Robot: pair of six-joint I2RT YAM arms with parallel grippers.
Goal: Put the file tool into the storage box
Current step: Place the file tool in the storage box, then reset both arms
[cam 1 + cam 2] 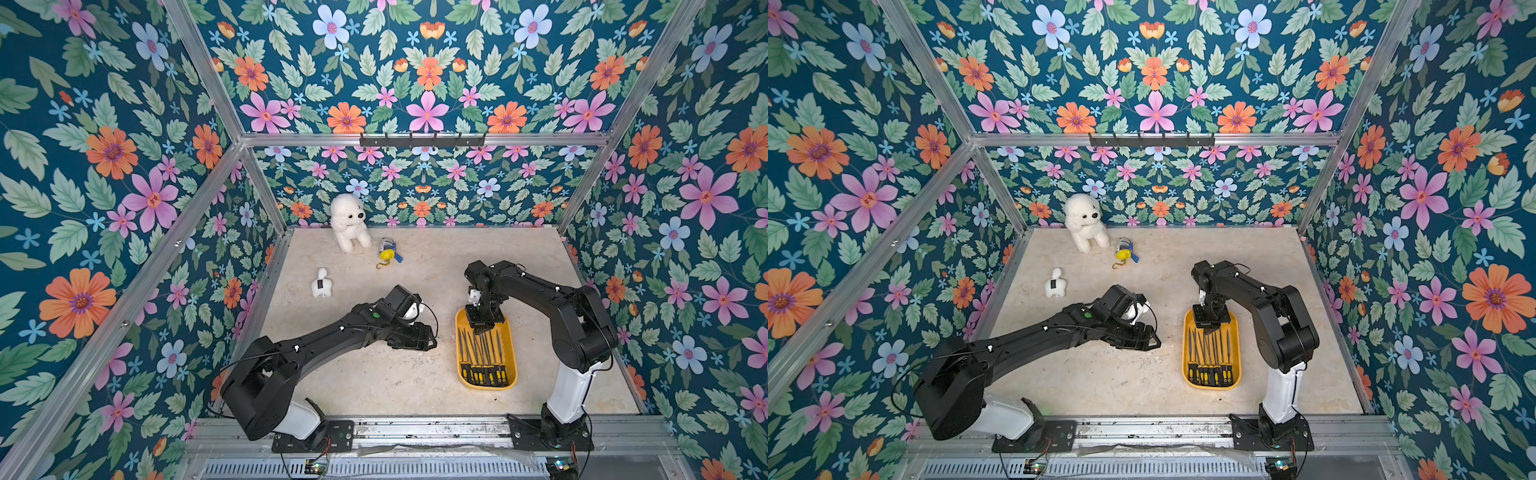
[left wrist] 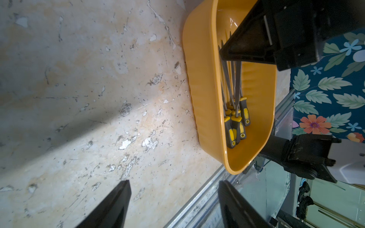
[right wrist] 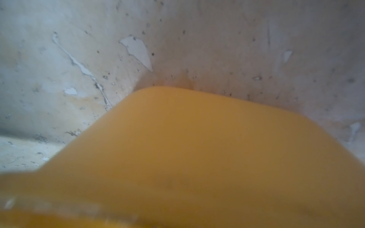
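Table (image 1: 374,374) shows no stray file, storage box (image 1: 510,349) sits at 4 o'clock, left gripper (image 2: 174,182) gapes empty at its 9 o'clock, right gripper (image 1: 482,331), opening unreadable, hangs low over the boxed file tools (image 1: 484,365), handles toward 6 o'clock: judged all but finished.

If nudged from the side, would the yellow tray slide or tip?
Likely slides: the tray looks like glossy plastic on a flat table. Tipping seems unlikely, since it is shallow and wide, with files lying inside.
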